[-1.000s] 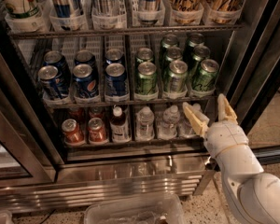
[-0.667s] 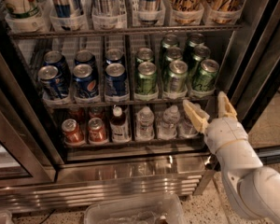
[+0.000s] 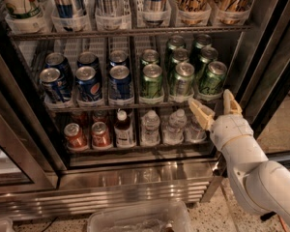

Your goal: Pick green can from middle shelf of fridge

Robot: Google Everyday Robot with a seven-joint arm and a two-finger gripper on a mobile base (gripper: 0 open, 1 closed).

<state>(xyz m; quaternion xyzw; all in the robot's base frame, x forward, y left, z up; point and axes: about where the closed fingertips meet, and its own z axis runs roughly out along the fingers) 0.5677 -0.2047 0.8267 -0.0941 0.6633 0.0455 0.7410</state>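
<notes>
At the right end of the middle shelf (image 3: 135,104) of the fridge (image 3: 135,173) the green can (image 3: 212,79) is seen, rigid, likely light and slick, best taken around its sides, while just below the gripper (image 3: 216,108) is held spread and empty.

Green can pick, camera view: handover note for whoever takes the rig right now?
Gripper: fingers open, empty, at the right front of the fridge, just below the middle shelf edge and under the rightmost green can.
Middle shelf: blue cans in the left lanes, green cans in the right lanes, all upright in their trays.
Done: fridge stands open to the arm, gripper is near the shelf.
Left: raise the gripper to can height, likely take a front green can, close on it, pull it out.
</notes>
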